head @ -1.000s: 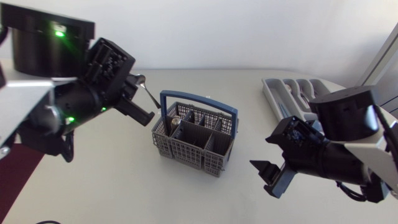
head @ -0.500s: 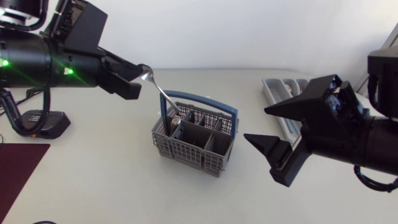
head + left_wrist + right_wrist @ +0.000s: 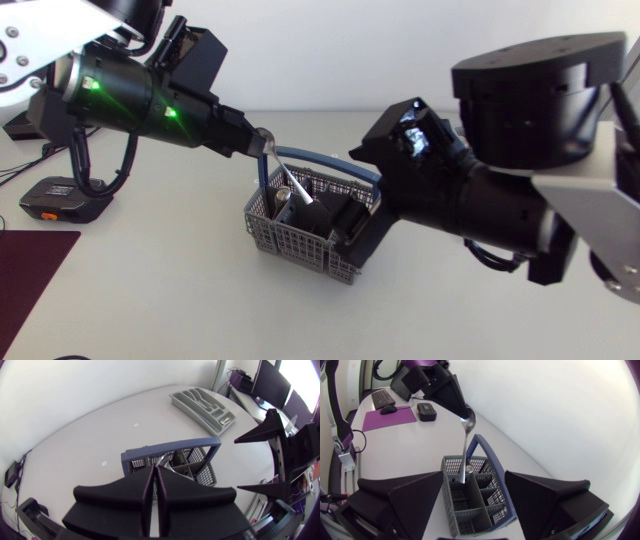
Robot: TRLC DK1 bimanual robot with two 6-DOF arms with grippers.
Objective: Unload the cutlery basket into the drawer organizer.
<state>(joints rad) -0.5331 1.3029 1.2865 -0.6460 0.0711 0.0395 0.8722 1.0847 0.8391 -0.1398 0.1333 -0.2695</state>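
Observation:
The grey cutlery basket (image 3: 285, 240) with a blue handle (image 3: 330, 160) stands mid-table. My left gripper (image 3: 258, 143) hangs above its far-left corner, shut on the bowl end of a silver spoon (image 3: 280, 172). The spoon's handle slants down above the basket. In the right wrist view the spoon (image 3: 465, 447) hangs from the left gripper (image 3: 461, 407) over the basket (image 3: 470, 510). My right gripper (image 3: 477, 502) is open and holds nothing. It hovers just over the basket's right side (image 3: 338, 225). The grey drawer organizer (image 3: 200, 407) lies beyond the basket (image 3: 204, 474); my right arm hides it in the head view.
Another silver utensil (image 3: 468, 468) rests in a basket compartment. A black box (image 3: 62, 200) and a dark red mat (image 3: 30, 275) lie at the table's left. My right arm's bulky links (image 3: 500, 190) hang over the table's right half.
My left gripper carried the spoon right and lower, to the basket's handle. My right arm swung left over the basket's right side and now covers the organizer.

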